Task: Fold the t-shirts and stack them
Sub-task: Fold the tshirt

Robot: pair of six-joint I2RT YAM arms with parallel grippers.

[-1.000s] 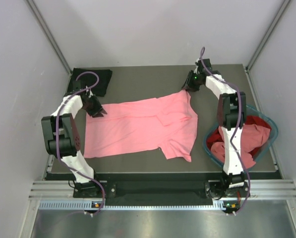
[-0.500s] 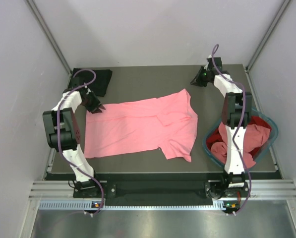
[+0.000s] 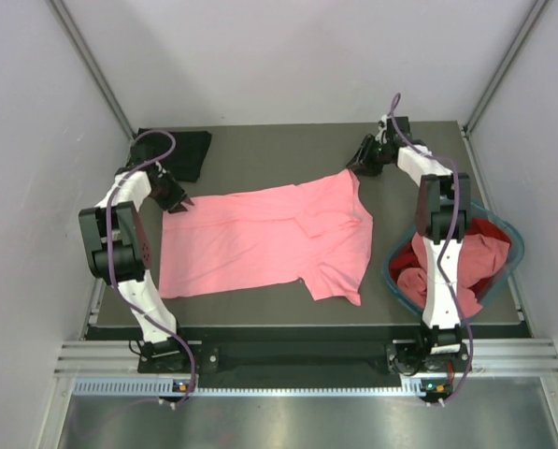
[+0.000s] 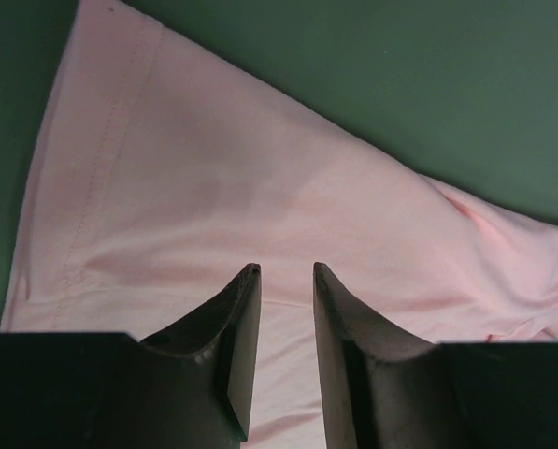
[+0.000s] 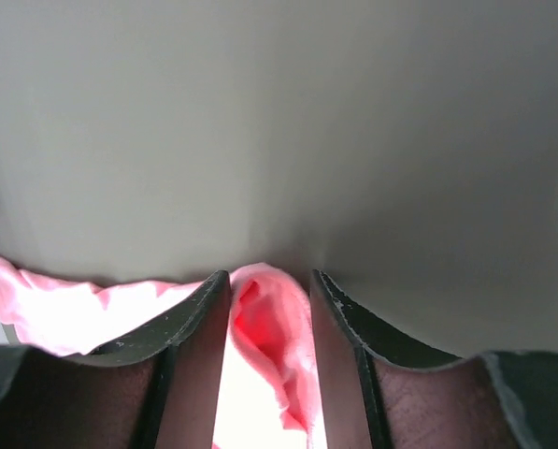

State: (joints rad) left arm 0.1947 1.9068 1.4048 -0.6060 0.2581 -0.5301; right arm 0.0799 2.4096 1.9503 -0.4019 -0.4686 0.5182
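A teal basket (image 3: 389,271) stood at the right edge of the surface (image 3: 260,154), toward the near right corner. It held a crumpled red t-shirt (image 3: 489,232) in its far part. A heap of crumpled pink cloth (image 3: 470,267) lay against the red t-shirt and filled the near part up to the rim. Whether that heap was one garment or more could not be told.

The pink t-shirt (image 3: 260,238) lay spread out in the middle of the surface, mostly flat. Its hem was toward the left edge and its neck and sleeves were toward the right, with one sleeve pointing to the near edge. A black t-shirt (image 3: 180,150) lay in a small folded pile in the far left corner, apart from the pink one.

The left claw (image 3: 183,203) sat over the far left corner of the pink t-shirt. In the left wrist view, the left claw (image 4: 283,271) had its fingers a little apart, and the flat pink cloth (image 4: 260,187) showed through the gap, so it held nothing.

The right claw (image 3: 356,166) was at the far right tip of the same shirt, near the far edge of the surface. In the right wrist view, the right claw (image 5: 267,276) was partly open around a bunched fold of the pink t-shirt (image 5: 260,318), which filled the space between its fingers.
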